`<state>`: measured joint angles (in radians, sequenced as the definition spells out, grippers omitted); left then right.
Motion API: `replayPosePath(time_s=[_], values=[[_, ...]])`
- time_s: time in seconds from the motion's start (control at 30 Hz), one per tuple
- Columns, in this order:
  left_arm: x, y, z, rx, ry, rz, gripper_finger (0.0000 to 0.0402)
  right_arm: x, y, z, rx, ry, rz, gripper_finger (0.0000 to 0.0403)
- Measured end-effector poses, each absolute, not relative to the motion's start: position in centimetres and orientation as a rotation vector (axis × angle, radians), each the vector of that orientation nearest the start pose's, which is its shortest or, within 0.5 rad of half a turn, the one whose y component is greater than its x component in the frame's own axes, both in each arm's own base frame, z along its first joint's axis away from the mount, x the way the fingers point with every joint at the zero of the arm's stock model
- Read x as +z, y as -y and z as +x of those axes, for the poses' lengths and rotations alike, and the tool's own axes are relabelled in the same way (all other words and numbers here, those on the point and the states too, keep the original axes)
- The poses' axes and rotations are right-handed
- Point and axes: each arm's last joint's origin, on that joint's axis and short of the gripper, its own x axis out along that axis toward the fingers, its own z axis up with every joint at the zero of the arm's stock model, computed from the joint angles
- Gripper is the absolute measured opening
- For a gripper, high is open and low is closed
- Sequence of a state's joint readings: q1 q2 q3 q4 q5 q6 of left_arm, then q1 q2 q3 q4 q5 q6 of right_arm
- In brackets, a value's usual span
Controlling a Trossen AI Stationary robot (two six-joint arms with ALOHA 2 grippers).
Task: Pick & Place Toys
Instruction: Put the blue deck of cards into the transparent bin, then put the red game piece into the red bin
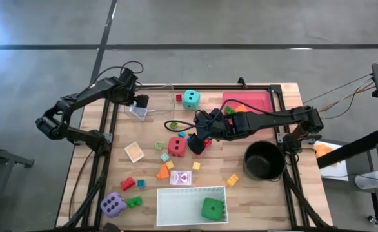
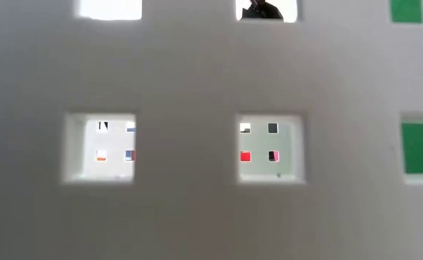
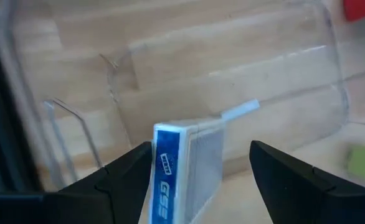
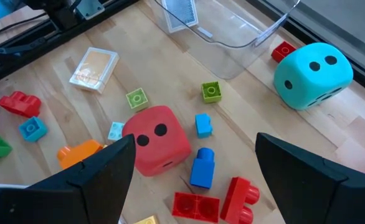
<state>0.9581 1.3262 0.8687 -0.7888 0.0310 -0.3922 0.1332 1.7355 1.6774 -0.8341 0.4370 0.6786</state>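
My left gripper (image 3: 201,149) is open over the clear tray (image 1: 151,96) at the table's far left. A blue-edged card box (image 3: 189,171) stands on edge between its fingers, close to one finger (image 3: 129,171). My right gripper (image 4: 195,146) is open and empty at mid-table (image 1: 197,143), just right of the red die (image 1: 176,145). That die rests on the wood and lies ahead of the fingers (image 4: 157,146). The teal die (image 1: 190,98) sits at the far middle. The purple die (image 1: 113,204) is near left. The green die (image 1: 212,208) lies in the white basket (image 1: 169,209). My left gripper stands with one finger on either side of the card box. The box's blue edge (image 3: 164,180) is right beside one finger, and I cannot tell whether they touch. The other finger is clear of it.
Small plastic blocks (image 4: 201,171) lie scattered around the red die. An orange-backed card pack (image 1: 135,151) and a purple card (image 1: 181,177) lie on the wood. A black pot (image 1: 264,160) stands at the right, and a pink tray (image 1: 257,98) at the far right. The basket's white wall (image 2: 197,87) fills the low view.
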Motion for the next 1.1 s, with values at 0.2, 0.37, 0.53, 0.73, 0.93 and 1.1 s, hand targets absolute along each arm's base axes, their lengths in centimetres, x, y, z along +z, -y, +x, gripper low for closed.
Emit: replayPosePath(time_s=[0.2, 0.37, 0.53, 0.73, 0.93, 1.1], values=[[21.4, -18.9, 13.4, 1.033, -0.997, -0.937, 0.0274, 33.7, -3.7, 36.9, -0.556, -0.717, 0.383, 0.0323], [21.4, -18.6, 13.2, 1.031, -1.03, -0.952, 0.0274, 33.7, -3.7, 36.9, -0.556, -0.717, 0.383, 0.0323], [22.4, -18.1, 13.4, 0.983, -1.107, -0.945, 0.0274, 33.7, -3.7, 36.9, -0.558, -0.716, 0.386, 0.0323], [25.4, -16.4, 14.6, 0.9, -1.106, -0.86, 0.0274, 33.7, -2.9, 36.9, -0.589, -0.704, 0.423, 0.0323], [28.8, -13.4, 15.7, 0.766, -1.009, -0.762, 0.0274, 33.6, -1.5, 37.1, -0.586, -0.715, 0.569, 0.0323], [30.7, -10.5, 15.6, 0.567, -0.914, -0.764, 0.0274, 33.1, 0.0, 37.4, -0.512, -0.781, 0.723, 0.0323]])
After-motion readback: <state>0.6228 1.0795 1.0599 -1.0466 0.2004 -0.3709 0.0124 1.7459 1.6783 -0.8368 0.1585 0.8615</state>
